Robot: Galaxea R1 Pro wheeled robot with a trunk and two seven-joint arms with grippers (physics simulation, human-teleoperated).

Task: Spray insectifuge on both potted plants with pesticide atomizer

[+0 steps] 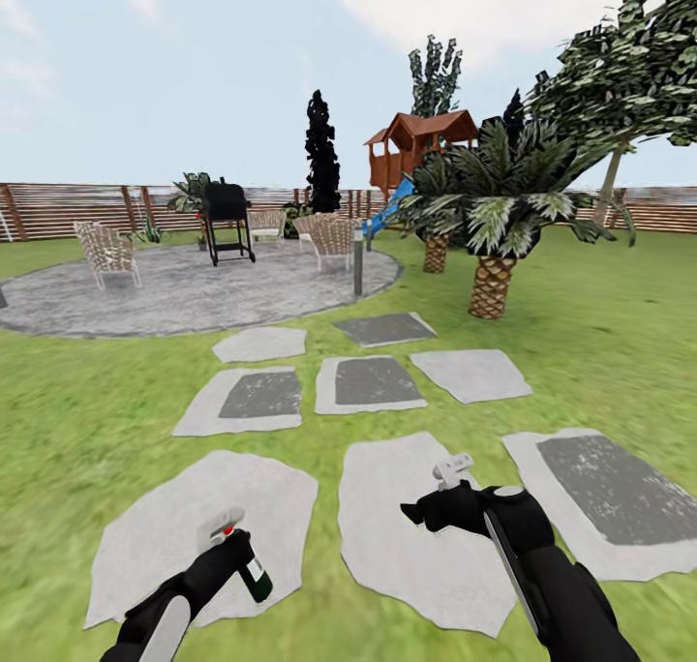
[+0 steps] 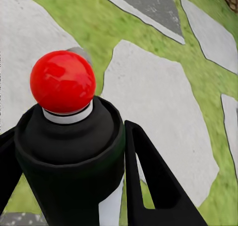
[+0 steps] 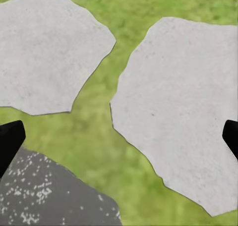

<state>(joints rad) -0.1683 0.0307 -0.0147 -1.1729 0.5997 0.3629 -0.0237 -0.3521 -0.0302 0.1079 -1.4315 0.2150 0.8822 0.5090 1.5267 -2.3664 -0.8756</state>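
Pesticide atomizer (image 1: 247, 557) sits clamped in the left gripper (image 1: 232, 556), jaws clenched on its dark green body, the whitish head and red tip (image 2: 62, 81) poking out above the fingers (image 2: 153, 181). In the head view the bottle leans, base swung down and away from the arm. The left wrist view shows the cap close between the two fingers, with pale stepping stones (image 2: 158, 107) and lawn (image 2: 124, 32) well below.

The right gripper (image 1: 440, 502) hangs over another stone (image 1: 416, 536), jaws released and carrying nothing; the right wrist view shows its two dark fingertips (image 3: 10, 141) wide apart over stone and grass.

No small grey-potted rosettes can be made out from here, so spraying cannot begin yet. Beyond the jaws lie more stones, a grey bollard lamp (image 1: 357, 265) at the patio (image 1: 174, 294) edge, a grill (image 1: 227, 219), chairs (image 1: 106, 251) and two palms (image 1: 489, 222).

The main risk is misdirected spray: the palms or the distant greenery by the fence (image 1: 58, 207) could be mistaken for the targets. With the bottle tilted, which way the nozzle faces is hard to tell, so the mist could land on grass. A grip high on a leaning bottle may also let it rotate or slip while the base drives.
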